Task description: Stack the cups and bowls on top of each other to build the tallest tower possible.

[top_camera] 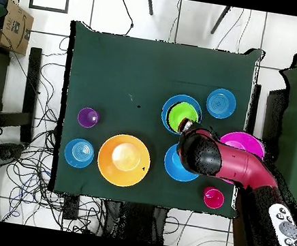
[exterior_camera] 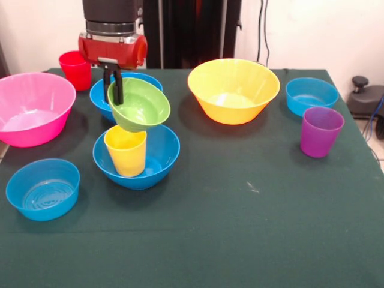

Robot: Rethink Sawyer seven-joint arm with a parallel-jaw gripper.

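Observation:
My gripper (exterior_camera: 114,96) is shut on the rim of the lime green bowl (exterior_camera: 141,108) and holds it tilted, just above the yellow cup (exterior_camera: 126,151). The yellow cup stands upright inside a deep blue bowl (exterior_camera: 161,157). In the overhead view the green bowl (top_camera: 182,115) covers the cup, inside the blue bowl's rim (top_camera: 166,108), with the gripper (top_camera: 186,126) at its edge. A second deep blue bowl (exterior_camera: 147,81) sits behind. The purple cup (exterior_camera: 321,131) stands at the right. The red cup (exterior_camera: 75,69) stands at the far left.
The large pink bowl (exterior_camera: 33,108) is at the left and the yellow-orange bowl (exterior_camera: 233,90) at the far middle. One light-blue bowl (exterior_camera: 43,189) is at the near left, another (exterior_camera: 311,95) at the far right. My arm (top_camera: 231,165) reaches over the pink bowl (top_camera: 249,139).

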